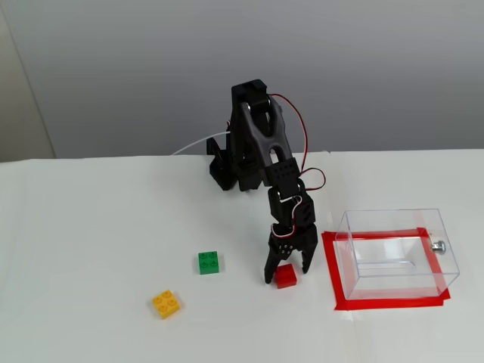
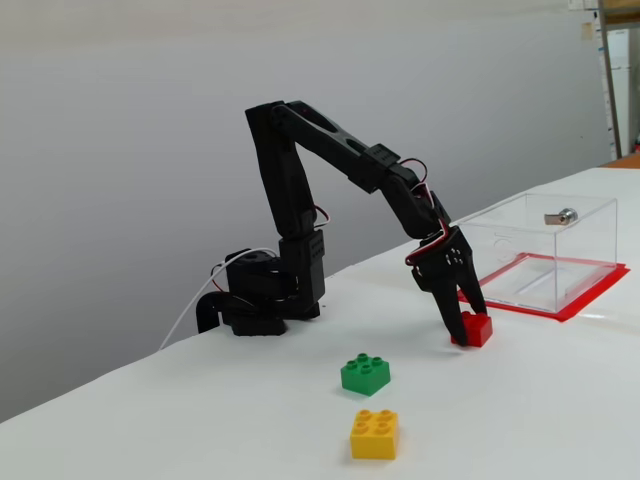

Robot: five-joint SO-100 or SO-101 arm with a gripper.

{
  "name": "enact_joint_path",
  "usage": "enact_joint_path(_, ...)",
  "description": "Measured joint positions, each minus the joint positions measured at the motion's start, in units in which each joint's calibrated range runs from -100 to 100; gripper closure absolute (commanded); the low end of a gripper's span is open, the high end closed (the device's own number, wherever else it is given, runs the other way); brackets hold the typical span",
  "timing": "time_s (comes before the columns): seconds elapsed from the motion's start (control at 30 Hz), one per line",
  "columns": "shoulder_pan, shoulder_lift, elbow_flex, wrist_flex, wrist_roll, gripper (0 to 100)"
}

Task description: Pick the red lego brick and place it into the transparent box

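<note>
The red lego brick (image 1: 286,277) sits on the white table just left of the transparent box (image 1: 394,252); it also shows in a fixed view (image 2: 474,329). My black gripper (image 1: 286,275) is lowered over the brick, open, with one finger on each side of it. In a fixed view the gripper (image 2: 467,324) has its near finger against the brick's left side. The brick rests on the table. The transparent box (image 2: 545,245) stands upright and empty inside a red tape outline (image 1: 342,302), with a silver knob (image 1: 438,246) on its right wall.
A green brick (image 1: 209,262) lies left of the gripper, and a yellow-orange brick (image 1: 165,303) lies further left and nearer the front. The arm's base (image 1: 231,170) stands at the back of the table. A grey wall is behind.
</note>
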Motion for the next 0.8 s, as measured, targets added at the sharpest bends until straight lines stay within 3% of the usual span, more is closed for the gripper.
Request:
enact_joint_path(0.4, 0.3, 1.4, 0.0, 0.0, 0.0, 67)
enact_joint_path(0.67, 0.9, 1.4, 0.0, 0.0, 0.0, 95)
enact_joint_path(0.8, 1.2, 1.4, 0.0, 0.0, -0.1, 98)
